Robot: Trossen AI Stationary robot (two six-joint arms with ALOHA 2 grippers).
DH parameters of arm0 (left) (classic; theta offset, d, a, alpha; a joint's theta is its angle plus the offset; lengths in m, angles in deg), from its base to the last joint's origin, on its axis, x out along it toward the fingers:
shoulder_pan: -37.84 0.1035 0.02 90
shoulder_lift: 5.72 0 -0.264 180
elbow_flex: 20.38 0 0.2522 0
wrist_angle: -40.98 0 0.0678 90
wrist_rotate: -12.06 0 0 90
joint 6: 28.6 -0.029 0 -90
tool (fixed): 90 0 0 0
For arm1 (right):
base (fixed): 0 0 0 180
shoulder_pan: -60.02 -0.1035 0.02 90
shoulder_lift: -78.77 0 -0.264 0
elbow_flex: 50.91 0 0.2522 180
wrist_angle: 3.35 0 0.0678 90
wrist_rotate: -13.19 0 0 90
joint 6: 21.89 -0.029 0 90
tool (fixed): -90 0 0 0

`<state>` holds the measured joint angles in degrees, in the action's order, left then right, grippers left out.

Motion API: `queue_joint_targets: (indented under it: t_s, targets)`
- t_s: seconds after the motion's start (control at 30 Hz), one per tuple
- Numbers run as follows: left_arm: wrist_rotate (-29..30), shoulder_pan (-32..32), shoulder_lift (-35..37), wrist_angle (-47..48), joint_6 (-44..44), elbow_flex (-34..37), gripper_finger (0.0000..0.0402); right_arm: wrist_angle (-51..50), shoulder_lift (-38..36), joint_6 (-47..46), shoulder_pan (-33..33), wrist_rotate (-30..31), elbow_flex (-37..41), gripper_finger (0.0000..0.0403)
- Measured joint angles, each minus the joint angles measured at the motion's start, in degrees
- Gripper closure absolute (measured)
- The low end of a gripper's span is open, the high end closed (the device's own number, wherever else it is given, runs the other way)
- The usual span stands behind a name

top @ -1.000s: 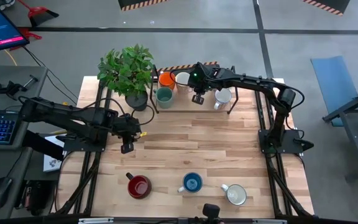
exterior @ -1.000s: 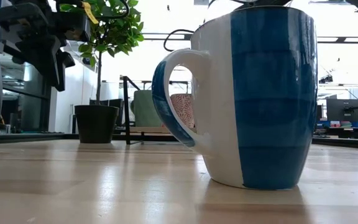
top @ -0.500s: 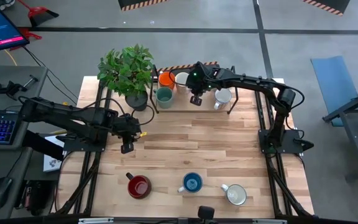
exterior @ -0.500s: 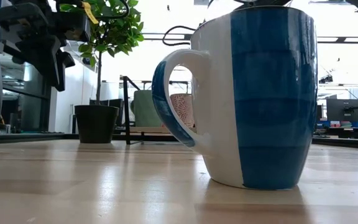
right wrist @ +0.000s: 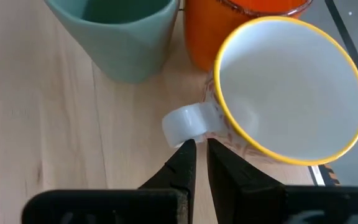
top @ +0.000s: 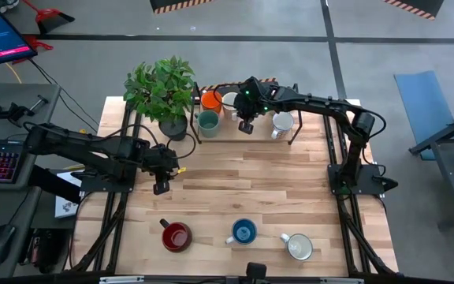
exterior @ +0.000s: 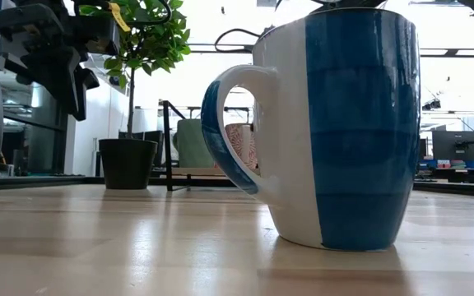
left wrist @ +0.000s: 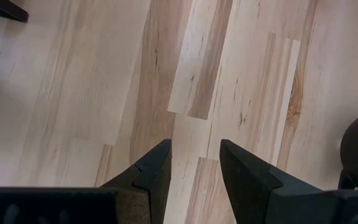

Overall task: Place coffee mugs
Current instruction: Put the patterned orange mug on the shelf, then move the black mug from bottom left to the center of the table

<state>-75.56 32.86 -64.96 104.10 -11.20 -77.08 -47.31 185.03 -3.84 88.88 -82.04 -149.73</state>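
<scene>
Seven coffee mugs were in sight from above. Four sat at the far end of the wooden surface [top: 243,173]: one orange mug [top: 210,100], one yellow-rimmed white mug [top: 231,100], one teal-green mug [top: 208,121] and one pale grey mug [top: 283,123]. Three sat in a row along the near edge: one red mug [top: 176,235], one blue mug [top: 243,231] and one white mug [top: 298,246]. There was one potted plant [top: 162,91]. Two dark robot arms reached over the surface, each with one tool: the left tool [top: 161,187] and the right tool [top: 246,126].
</scene>
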Motion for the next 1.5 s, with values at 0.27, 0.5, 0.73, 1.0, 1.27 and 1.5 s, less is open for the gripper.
queue_joint_targets:
  t_s: [0.27, 0.5, 0.73, 1.0, 1.27, 1.5]
  targets:
    - [0.0, 0.01, 0.0, 0.0, 0.02, 0.0, 0.0275, 1.71, 0.0, -0.01, -0.02, -0.36, 0.0, 0.0379]
    - [0.0, 0.01, 0.0, 0.0, 0.51, 0.0, 0.0275, -2.81, 0.0, -1.75, 0.02, 6.64, 0.0, 0.0379]
    - [0.0, -0.01, 0.0, 0.0, 0.53, 0.0, 0.0275, -13.64, 0.0, -3.12, -0.95, 1.44, 0.0, 0.0379]
    - [0.0, 0.0, 0.0, 0.02, 0.56, 0.0, 0.0275, -23.82, 0.0, -1.15, -5.28, -13.29, 0.0, 0.0379]
    - [-0.02, 0.0, 0.0, 0.0, 1.95, 0.0, 0.0275, -44.98, 0.0, 4.15, -16.89, -26.24, 0.0, 0.0381]
    - [0.0, 0.01, 0.0, -0.02, 2.02, 0.0, 0.0275, -59.1, -1.5, -9.31, -28.62, -21.11, 0.04, 0.0401]
